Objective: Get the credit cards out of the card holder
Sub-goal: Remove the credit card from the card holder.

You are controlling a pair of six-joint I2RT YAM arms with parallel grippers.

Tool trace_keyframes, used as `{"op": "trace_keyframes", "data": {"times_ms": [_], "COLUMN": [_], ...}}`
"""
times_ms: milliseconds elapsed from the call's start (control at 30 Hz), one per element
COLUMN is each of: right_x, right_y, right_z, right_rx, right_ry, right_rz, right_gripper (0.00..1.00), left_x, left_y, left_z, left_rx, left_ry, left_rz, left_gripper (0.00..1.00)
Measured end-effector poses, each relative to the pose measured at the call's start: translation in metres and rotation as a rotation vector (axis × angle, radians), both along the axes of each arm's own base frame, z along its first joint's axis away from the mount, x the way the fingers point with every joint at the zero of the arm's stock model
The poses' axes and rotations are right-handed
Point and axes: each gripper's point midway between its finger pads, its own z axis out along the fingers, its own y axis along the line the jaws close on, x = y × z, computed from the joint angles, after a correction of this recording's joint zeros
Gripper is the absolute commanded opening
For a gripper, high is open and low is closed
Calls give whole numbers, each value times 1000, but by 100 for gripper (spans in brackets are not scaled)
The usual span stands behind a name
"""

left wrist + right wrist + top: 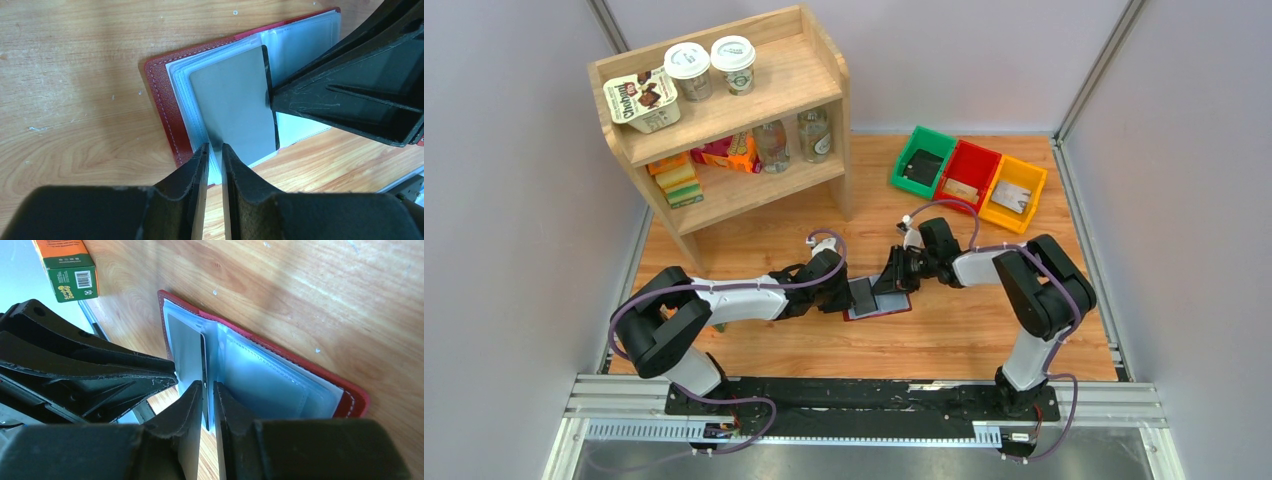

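Observation:
The maroon card holder lies open on the wooden table between both arms, its clear sleeves up. In the left wrist view its red cover frames a grey credit card with a dark edge, which lies on the sleeves. My left gripper is nearly closed on the near edge of the sleeves. My right gripper is opening at the card's edge, which runs thin and dark between its fingers. The grippers face each other over the holder, left and right.
A wooden shelf with cups, bottles and boxes stands at the back left. Green, red and yellow bins sit at the back right. An orange and green box shows in the right wrist view.

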Motion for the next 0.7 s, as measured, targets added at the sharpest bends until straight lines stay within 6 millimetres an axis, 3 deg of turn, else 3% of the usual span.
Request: {"op": "trace_keyframes", "data": {"times_ms": [267,700], "right_x": [-2,-7], "right_y": [7,17], "right_z": [-2,19], "right_rx": [59,190], "right_ry": [23,-14], "right_rz": [31,84], "right_gripper": [19,18], "left_x": [0,0], "left_y": [0,2], "left_z": [0,0], "left_rx": [-2,5], "left_ry": [-2,-2], "left_rz": [1,4], "left_gripper": [24,24]}}
